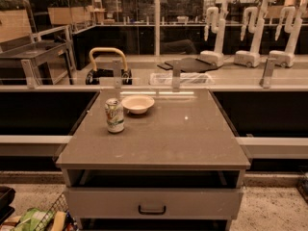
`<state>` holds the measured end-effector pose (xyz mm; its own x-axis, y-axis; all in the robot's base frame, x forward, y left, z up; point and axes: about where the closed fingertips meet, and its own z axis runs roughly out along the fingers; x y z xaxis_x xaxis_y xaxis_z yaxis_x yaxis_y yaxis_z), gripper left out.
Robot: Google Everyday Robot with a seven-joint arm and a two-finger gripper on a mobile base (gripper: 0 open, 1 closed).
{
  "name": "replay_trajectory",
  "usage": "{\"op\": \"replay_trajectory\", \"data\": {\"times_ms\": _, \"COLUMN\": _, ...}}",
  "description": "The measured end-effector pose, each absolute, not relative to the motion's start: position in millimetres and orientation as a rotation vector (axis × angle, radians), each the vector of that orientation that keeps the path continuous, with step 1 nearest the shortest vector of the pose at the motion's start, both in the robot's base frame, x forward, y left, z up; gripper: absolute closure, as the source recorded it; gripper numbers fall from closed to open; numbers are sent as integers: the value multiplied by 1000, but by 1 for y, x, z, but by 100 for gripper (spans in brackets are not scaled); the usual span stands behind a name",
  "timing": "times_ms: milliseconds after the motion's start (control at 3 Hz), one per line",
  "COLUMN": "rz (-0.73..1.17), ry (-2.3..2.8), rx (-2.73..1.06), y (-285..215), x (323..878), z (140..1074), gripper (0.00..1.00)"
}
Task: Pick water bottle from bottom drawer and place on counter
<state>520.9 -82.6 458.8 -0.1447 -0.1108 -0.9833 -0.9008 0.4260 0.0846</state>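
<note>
The grey-brown counter (163, 138) fills the middle of the camera view, on top of a light grey drawer cabinet. One drawer front (153, 203) with a dark handle shows below the counter edge, and it looks shut. The water bottle is out of view. My gripper and arm do not show in the camera view. A green-and-white drink can (114, 115) stands upright on the counter's left part. A small white bowl (138, 104) sits just behind and to the right of the can.
A dark metal side table (33, 57) stands at the far left. Low railings run left and right of the cabinet. A basket with packaged goods (41, 219) sits on the floor at the bottom left. Several white robot arms (250, 32) stand behind glass at the back right.
</note>
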Motion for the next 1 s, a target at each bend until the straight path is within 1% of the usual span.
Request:
{"op": "replay_trajectory", "data": {"times_ms": 667, "rz": 844, "ry": 1614, "rx": -840, "y": -109, "x": 520, "z": 596, "gripper": 100}}
{"op": "replay_trajectory", "data": {"times_ms": 1000, "rz": 844, "ry": 1614, "rx": -840, "y": -109, "x": 520, "z": 596, "gripper": 100}}
